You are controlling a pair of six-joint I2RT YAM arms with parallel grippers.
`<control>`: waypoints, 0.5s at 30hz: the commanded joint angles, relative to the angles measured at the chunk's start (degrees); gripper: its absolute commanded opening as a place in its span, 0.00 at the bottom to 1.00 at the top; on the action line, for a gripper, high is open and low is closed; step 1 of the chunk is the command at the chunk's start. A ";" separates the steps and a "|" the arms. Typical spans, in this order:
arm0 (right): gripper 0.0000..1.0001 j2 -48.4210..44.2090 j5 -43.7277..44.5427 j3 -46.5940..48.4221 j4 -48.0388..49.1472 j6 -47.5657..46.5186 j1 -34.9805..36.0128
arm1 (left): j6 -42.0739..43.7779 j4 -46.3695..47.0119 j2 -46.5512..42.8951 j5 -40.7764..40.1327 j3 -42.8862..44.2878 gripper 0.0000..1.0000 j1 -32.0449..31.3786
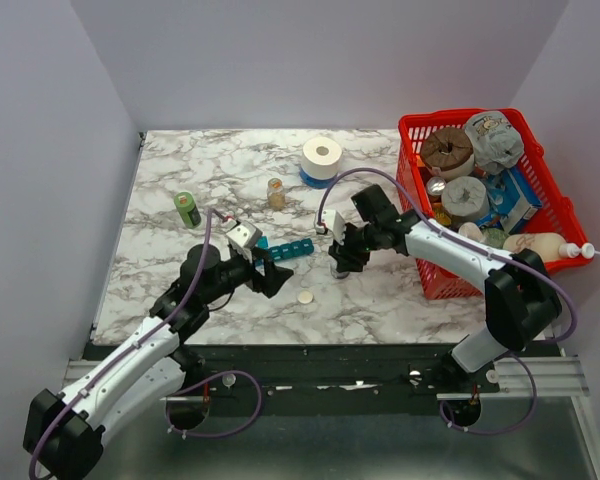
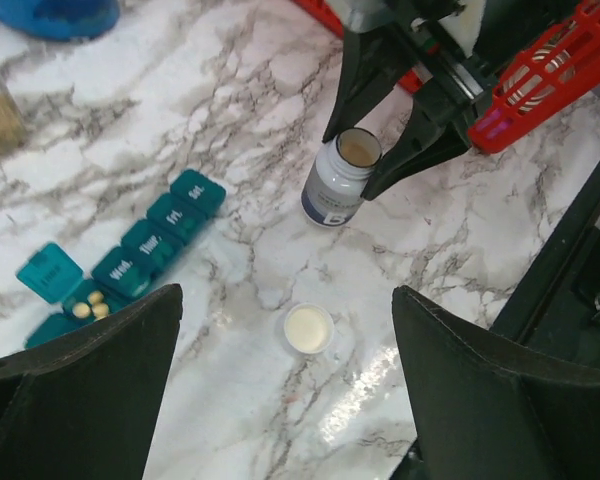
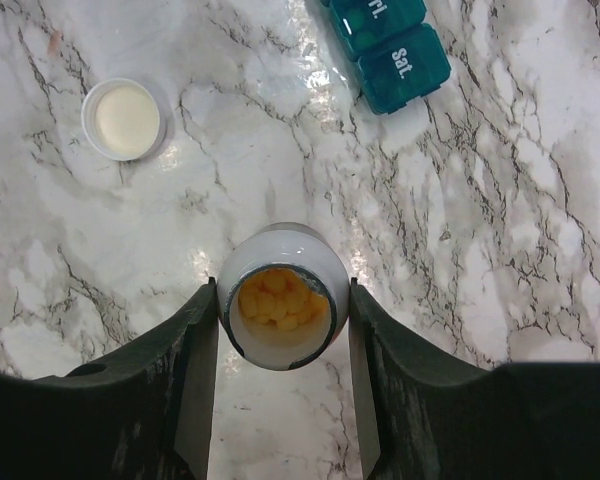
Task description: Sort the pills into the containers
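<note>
Teal pill organizer (image 2: 160, 235) lies on counter (image 2: 240, 100), one lid (image 2: 48, 272) up w/ a few pills (image 2: 90, 303) inside. R gripper (image 3: 283, 300) clamps uncapped pill bottle (image 3: 280, 240) upright so contents don't spill. L gripper (image 2: 285, 292) gapes empty over loose cap (image 2: 308, 328), free for picking.

Open white bottle (image 3: 280, 255), loose cap (image 3: 126, 120), red basket (image 1: 442, 280), white roll (image 1: 322, 157)

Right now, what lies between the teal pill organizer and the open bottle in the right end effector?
Nothing: bare marble between the organizer and the bottle, clearest in the left wrist view. The white cap sits off that line.
</note>
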 commanded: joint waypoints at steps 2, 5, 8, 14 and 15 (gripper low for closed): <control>0.32 -0.46 0.72 -2.06 3.99 1.30 -0.20 | -14.42 -0.54 2.88 -3.61 -0.01 0.91 0.14; 0.39 -0.37 -0.34 -2.76 4.61 1.74 -0.20 | -19.78 1.30 5.16 -4.93 -2.11 0.88 0.14; 0.45 0.25 -0.78 -2.94 4.70 1.92 -0.20 | -26.02 4.20 8.85 -6.24 -4.13 0.82 0.05; 0.79 -1.07 -1.57 -3.99 5.05 1.39 -0.20 | -32.26 5.17 16.50 -10.55 -4.50 0.75 -1.35; 0.85 -1.59 -1.74 -4.08 5.05 1.39 -0.20 | -32.62 4.74 17.46 -12.30 -4.32 0.74 -2.40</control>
